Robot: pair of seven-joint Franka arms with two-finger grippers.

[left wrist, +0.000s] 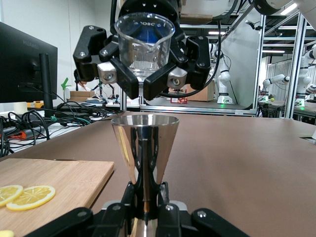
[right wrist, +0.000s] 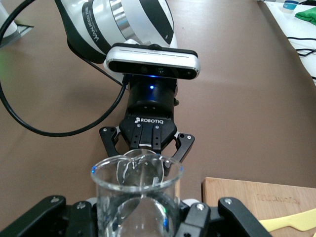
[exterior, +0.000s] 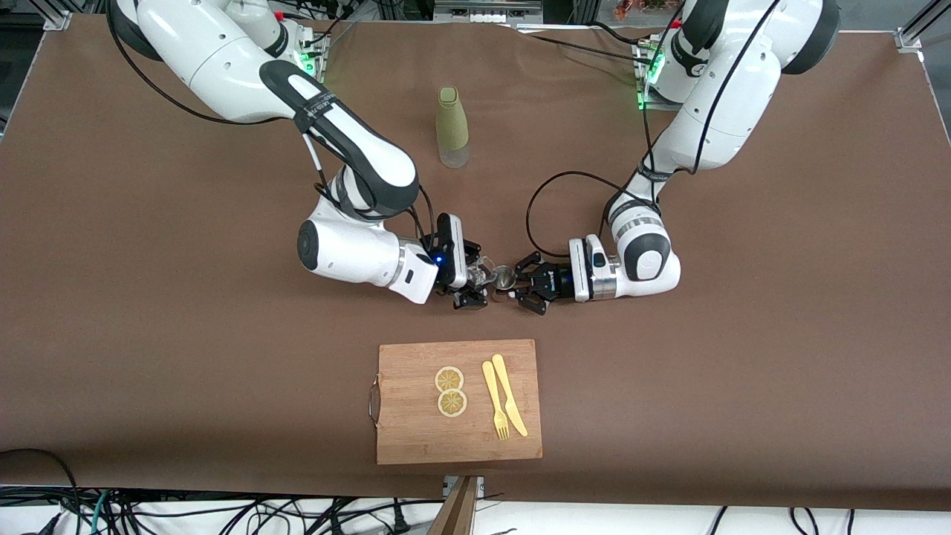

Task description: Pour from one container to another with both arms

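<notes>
- The brown table is the biggest thing here, and two white robot arms reach over it and meet near its middle.
- The right arm comes from one corner, and the left arm comes from the corner at the other end.
- A wooden cutting board lies nearer the front camera than the two grippers. On it are two lemon slices, a yellow fork and a yellow knife.
- A green bottle stands up straight, farther from the front camera than the grippers, between the two arm bases. No gripper touches it.
- The right gripper is closed tight on a clear glass beaker. The beaker tips over, with its mouth toward the other cup.
- The left gripper is closed tight on a shiny metal cup shaped like a cone. It holds the cup by its thin waist, and the cup stands up straight.
- The two cups sit mouth to mouth, just beside each other, above the bare table.
- I think both cups are already picked up and brought together, so that part is done.
- The pour looks like it is in hand now. I cannot tell whether any liquid is flowing, or how full the metal cup is.
- Left to do, I think: finish the pour, tip the beaker back up, and set both cups down.
</notes>
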